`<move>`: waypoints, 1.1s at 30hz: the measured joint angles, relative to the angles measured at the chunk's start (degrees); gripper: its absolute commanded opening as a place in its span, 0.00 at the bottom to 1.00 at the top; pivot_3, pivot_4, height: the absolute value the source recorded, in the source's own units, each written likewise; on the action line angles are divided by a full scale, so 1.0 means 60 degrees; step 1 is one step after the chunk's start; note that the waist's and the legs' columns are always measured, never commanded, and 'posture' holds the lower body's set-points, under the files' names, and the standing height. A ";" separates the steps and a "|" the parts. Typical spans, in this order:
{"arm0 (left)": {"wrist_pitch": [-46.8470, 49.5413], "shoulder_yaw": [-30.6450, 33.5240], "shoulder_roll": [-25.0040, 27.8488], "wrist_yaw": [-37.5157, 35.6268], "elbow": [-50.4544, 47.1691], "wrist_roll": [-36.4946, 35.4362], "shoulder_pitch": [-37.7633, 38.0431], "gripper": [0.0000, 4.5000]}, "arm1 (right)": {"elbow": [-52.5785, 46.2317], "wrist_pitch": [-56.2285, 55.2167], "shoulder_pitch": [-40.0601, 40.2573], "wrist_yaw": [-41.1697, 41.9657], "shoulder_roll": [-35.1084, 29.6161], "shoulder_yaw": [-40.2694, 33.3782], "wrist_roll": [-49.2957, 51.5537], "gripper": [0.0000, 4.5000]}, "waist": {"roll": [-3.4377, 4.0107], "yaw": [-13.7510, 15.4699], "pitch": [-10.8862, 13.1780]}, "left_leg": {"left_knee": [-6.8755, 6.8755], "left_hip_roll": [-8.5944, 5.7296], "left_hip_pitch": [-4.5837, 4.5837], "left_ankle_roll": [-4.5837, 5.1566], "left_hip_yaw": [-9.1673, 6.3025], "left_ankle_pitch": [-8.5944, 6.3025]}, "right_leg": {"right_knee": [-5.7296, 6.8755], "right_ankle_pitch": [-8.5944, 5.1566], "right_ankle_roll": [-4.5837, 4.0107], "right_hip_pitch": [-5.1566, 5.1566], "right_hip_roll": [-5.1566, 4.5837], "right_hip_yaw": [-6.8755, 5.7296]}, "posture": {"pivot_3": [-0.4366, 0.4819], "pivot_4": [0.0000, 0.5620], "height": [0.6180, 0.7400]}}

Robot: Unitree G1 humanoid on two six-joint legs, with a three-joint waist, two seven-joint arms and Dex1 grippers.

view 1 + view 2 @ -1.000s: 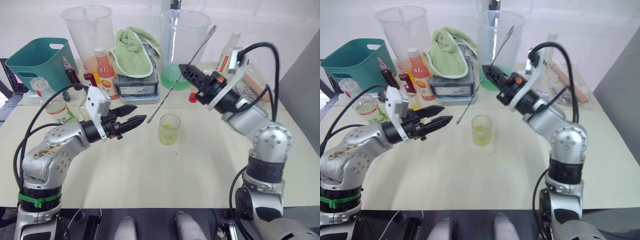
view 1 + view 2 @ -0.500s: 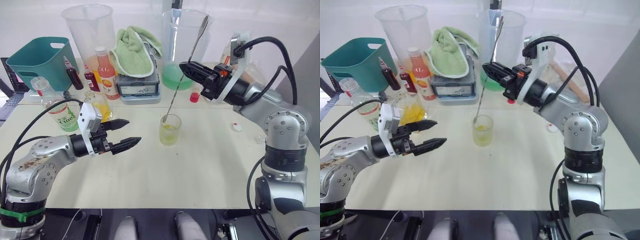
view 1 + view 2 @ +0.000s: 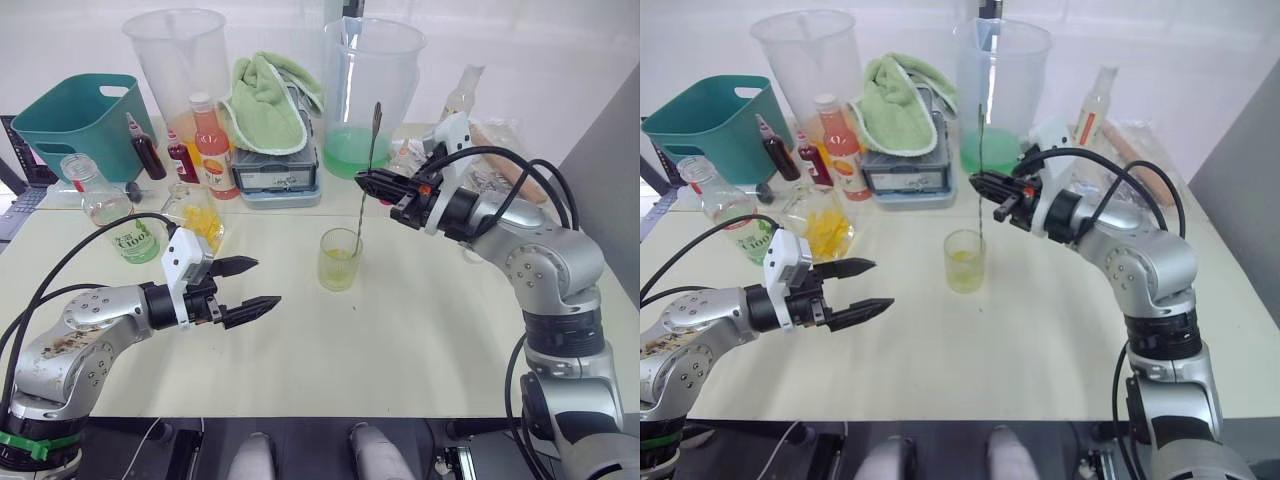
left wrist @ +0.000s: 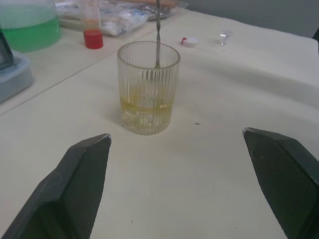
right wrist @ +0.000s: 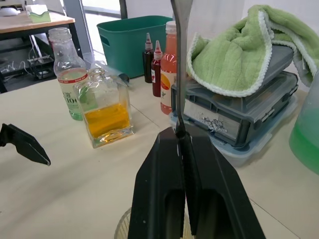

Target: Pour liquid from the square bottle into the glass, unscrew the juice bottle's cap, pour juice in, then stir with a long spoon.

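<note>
The glass [image 3: 339,259] stands mid-table with a little yellow liquid in it. My right gripper [image 3: 364,181] is shut on the long spoon [image 3: 369,160], holding it upright above the glass, and the lower end dips inside the glass [image 4: 148,87]. My left gripper [image 3: 262,283] hovers open and empty to the left of the glass. The square bottle [image 3: 197,215] with yellow liquid and the juice bottle [image 3: 122,218], its neck uncapped, stand at the left. The white cap [image 4: 190,41] lies on the table to the right of the glass.
Two big clear jugs [image 3: 178,60] [image 3: 372,70] stand at the back, the right one holding green liquid. A teal basket [image 3: 70,120], an orange bottle [image 3: 211,140], a towel-covered grey box [image 3: 268,110] and a red-labelled bottle [image 3: 458,100] line the rear.
My right gripper came down and swung the long spoon from slanted to upright, its tip now inside the glass. My left gripper drew back low and left, still open.
</note>
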 measured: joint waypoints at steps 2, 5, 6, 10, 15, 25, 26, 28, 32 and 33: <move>-0.0044 0.0000 0.0000 0.0001 0.0000 0.0087 0.0002 1.00 | 0.0004 -0.0001 0.0055 0.0102 0.0108 0.0052 -0.0116 0.00 | 0.0000 0.0000 0.0000 | 0.0000 0.0000 0.0000 0.0000 0.0000 0.0000 | 0.0000 0.0000 0.0000 0.0000 0.0000 0.0000 | 0.48 0.27 0.86; -0.0135 -0.0033 -0.0001 0.0003 0.0000 0.0127 0.0001 1.00 | 0.0024 -0.0012 0.0057 0.0165 0.0327 0.0049 -0.0237 0.00 | 0.0000 -0.0001 0.0000 | 0.0000 0.0001 0.0000 0.0000 0.0000 0.0000 | 0.0000 0.0000 0.0000 -0.0001 0.0001 0.0000 | 0.48 0.27 0.86; -0.0158 -0.0070 -0.0002 0.0003 0.0000 0.0146 -0.0004 1.00 | 0.0036 -0.0014 0.0058 0.0171 0.0474 0.0041 -0.0231 0.00 | 0.0000 -0.0010 0.0000 | 0.0000 0.0001 0.0000 0.0000 0.0000 0.0000 | 0.0001 0.0000 0.0000 -0.0001 0.0001 0.0000 | 0.48 0.27 0.86; -0.0196 -0.0315 0.0003 -0.0013 0.0013 0.0375 -0.0079 1.00 | 0.0223 -0.0014 0.0056 0.0152 0.1165 -0.0056 -0.0206 0.00 | 0.0001 -0.0010 0.0000 | 0.0000 0.0002 0.0002 0.0000 0.0000 0.0000 | 0.0004 0.0001 -0.0001 0.0000 0.0002 0.0000 | 0.48 0.27 0.86; -0.0196 -0.0382 0.0058 -0.0060 0.0071 0.0482 -0.0139 1.00 | 0.0412 -0.0023 0.0010 0.0135 0.1352 -0.0105 -0.0281 0.00 | 0.0001 -0.0010 0.0001 | 0.0000 0.0002 0.0001 0.0000 -0.0001 0.0000 | 0.0004 0.0001 -0.0001 -0.0001 0.0003 -0.0002 | 0.48 0.27 0.86; -0.0284 -0.0385 0.0151 -0.0160 0.0188 0.0550 -0.0230 1.00 | 0.1159 -0.1440 -0.0290 0.0311 0.1614 0.0314 -0.1704 0.00 | 0.0002 -0.0029 0.0001 | -0.0001 0.0002 0.0003 0.0000 -0.0001 0.0000 | 0.0007 0.0001 -0.0001 -0.0001 0.0003 -0.0003 | 0.48 0.27 0.86; -0.0327 -0.0389 0.0151 -0.0183 0.0194 0.0595 -0.0232 1.00 | 0.1220 -0.1485 -0.0311 0.0391 0.1608 0.0340 -0.1765 0.00 | 0.0003 -0.0024 0.0001 | 0.0000 0.0001 0.0003 0.0000 -0.0001 0.0000 | 0.0006 0.0001 -0.0001 -0.0001 0.0002 -0.0003 | 0.48 0.27 0.86; -0.0384 -0.0426 0.0150 -0.0247 0.0267 0.0705 -0.0254 1.00 | 0.1248 -0.1448 -0.0330 0.0701 0.1528 0.0467 -0.1814 0.00 | 0.0003 -0.0016 0.0001 | -0.0001 0.0001 0.0003 0.0000 0.0000 0.0000 | 0.0006 0.0001 -0.0002 -0.0001 0.0002 -0.0003 | 0.48 0.27 0.86; -0.0556 -0.0492 0.0126 -0.0355 0.0457 0.0865 -0.0259 1.00 | 0.1201 -0.1064 -0.0331 0.1142 0.1298 0.0637 -0.1818 0.00 | 0.0003 -0.0011 0.0002 | -0.0001 0.0001 0.0002 0.0000 -0.0001 0.0000 | 0.0007 0.0001 -0.0002 -0.0001 0.0002 -0.0004 | 0.48 0.27 0.86; -0.0594 -0.0495 0.0113 -0.0367 0.0483 0.0887 -0.0259 1.00 | 0.1166 -0.0991 -0.0325 0.1199 0.1238 0.0682 -0.1830 0.00 | 0.0003 -0.0008 0.0002 | 0.0000 0.0002 0.0003 0.0000 -0.0001 0.0000 | 0.0007 0.0001 -0.0002 -0.0001 0.0002 -0.0004 | 0.48 0.27 0.86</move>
